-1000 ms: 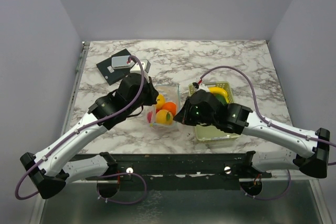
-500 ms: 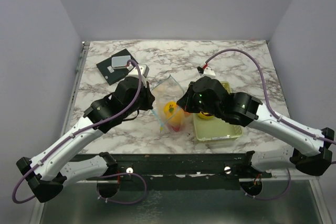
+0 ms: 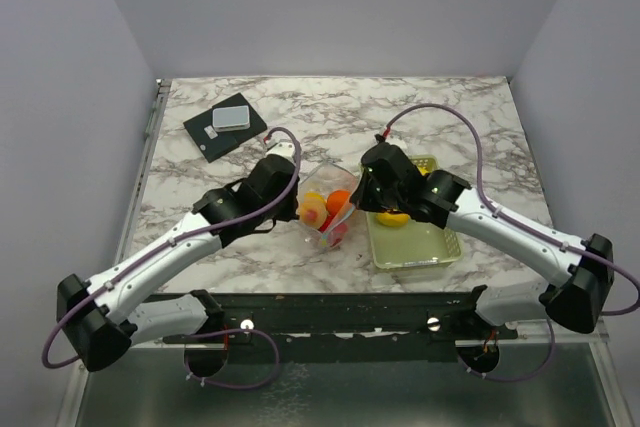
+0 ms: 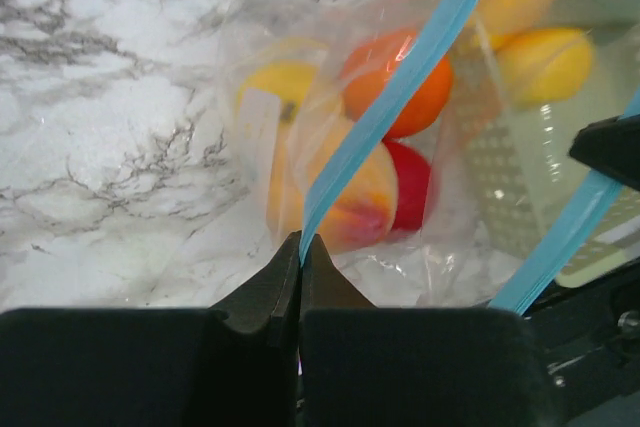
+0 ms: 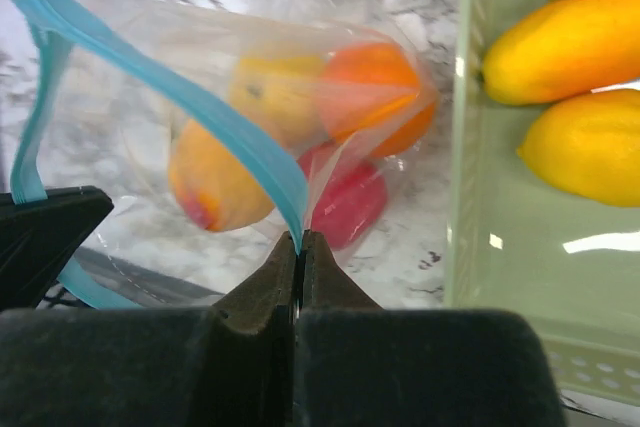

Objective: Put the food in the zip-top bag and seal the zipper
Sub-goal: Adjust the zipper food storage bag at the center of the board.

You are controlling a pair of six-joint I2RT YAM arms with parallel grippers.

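Pinched at centre frame along the zipper (image 4: 400, 97), clenched at opposite points by left gripper (image 4: 300, 247) and right gripper (image 5: 298, 242), presumably to hold the zip-top bag (image 3: 318, 179) of toy fruits (image 3: 335, 205) mouth-up for sealing.

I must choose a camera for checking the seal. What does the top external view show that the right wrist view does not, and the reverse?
Only the top external view shows the left arm and right arm whole, and the dark pad at the far left of the table. Only the right wrist view shows the right gripper shut on the blue zipper. Both show the clear bag holding an orange ball, and the green basket with yellow fruit.
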